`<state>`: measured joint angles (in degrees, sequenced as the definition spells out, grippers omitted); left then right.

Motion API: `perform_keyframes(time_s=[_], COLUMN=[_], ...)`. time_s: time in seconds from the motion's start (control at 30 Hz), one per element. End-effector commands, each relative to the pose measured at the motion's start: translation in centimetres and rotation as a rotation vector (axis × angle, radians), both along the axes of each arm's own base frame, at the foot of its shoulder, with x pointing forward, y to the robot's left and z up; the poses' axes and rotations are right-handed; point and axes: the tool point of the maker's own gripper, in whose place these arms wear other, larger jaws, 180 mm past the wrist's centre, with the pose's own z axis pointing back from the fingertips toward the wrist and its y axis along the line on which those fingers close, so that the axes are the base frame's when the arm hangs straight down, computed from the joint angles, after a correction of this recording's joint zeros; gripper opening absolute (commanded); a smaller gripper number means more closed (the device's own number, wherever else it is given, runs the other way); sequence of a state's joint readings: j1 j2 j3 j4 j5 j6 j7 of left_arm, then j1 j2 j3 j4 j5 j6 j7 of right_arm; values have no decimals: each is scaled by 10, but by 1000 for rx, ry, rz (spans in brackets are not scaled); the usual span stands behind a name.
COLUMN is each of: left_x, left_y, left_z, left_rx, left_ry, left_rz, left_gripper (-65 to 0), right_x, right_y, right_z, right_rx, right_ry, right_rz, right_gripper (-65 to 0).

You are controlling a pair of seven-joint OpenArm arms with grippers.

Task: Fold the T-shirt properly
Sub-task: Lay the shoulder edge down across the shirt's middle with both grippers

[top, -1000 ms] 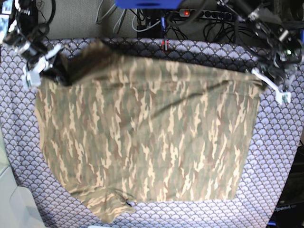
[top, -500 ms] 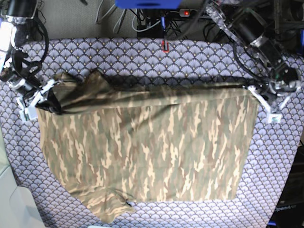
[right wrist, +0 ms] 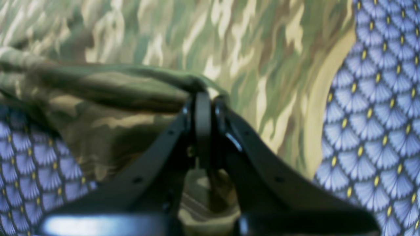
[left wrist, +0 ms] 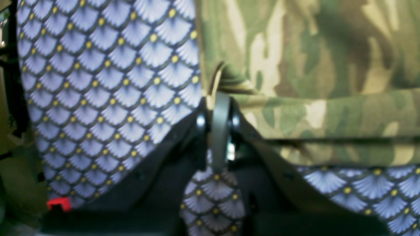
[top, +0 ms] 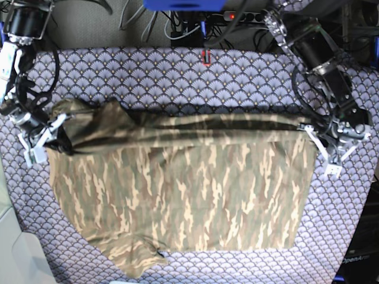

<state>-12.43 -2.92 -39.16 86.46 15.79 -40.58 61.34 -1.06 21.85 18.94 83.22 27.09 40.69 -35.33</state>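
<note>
Fold step underway: left gripper [top: 323, 155] and right gripper [top: 42, 144] clamp the T-shirt [top: 183, 195] along one side; next, lay that side over toward the other.

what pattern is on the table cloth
Purple-grey fan scales with small yellow dots on the cloth, sharpest in the left wrist view.

text: "OpenArm" | on: dark base [top: 355, 260], lower right corner
</note>
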Motion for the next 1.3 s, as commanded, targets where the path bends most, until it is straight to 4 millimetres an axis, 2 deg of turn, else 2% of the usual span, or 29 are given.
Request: perform_keyframes(time_s=[0.0, 0.13, 0.23, 0.3, 0.47, 0.6, 0.7, 0.8, 0.93, 1.03, 1.27], left_x=[14, 18, 32, 36, 39, 44, 46, 53, 57, 64, 70], left_y=[11, 12, 14, 10, 8, 5, 5, 7, 15, 13, 4], left_z=[21, 22, 30, 26, 23, 26, 27, 36, 45, 53, 54], left_rx=[39, 35, 29, 10, -3, -8, -8, -5, 16, 34, 44], left_ry=[-50, -54, -94, -106, -116, -146, -157, -178, -194, -203, -202], left_rz=[14, 14, 7, -4, -11, -19, -21, -21, -19, -44, -79], left_gripper=[-650, -650, -650, -650, -650, -650, -650, -650, -650, -650, -650], right_x=[11, 17, 23, 26, 33, 44, 44, 51, 53, 61, 60], right_y=[-14, -11, -8, -7, -15, -13, -11, -2, -1, -1, -6], right_z=[15, 8, 6, 6, 15, 24, 17, 13, 12, 20, 17], right_rx=[-28, -19, -18, -13, -38, -65, -115, -163, -186, -198, -241], right_ry=[-46, -23, -16, -15, -30, -49, -28, -19, -18, -36, -24], right_rz=[-19, -1, 12, 12, 13, 30, 46, 74, 80, 79, 76], right_gripper=[-650, -650, -650, -650, -650, -650, -650, -650, -650, -650, -650])
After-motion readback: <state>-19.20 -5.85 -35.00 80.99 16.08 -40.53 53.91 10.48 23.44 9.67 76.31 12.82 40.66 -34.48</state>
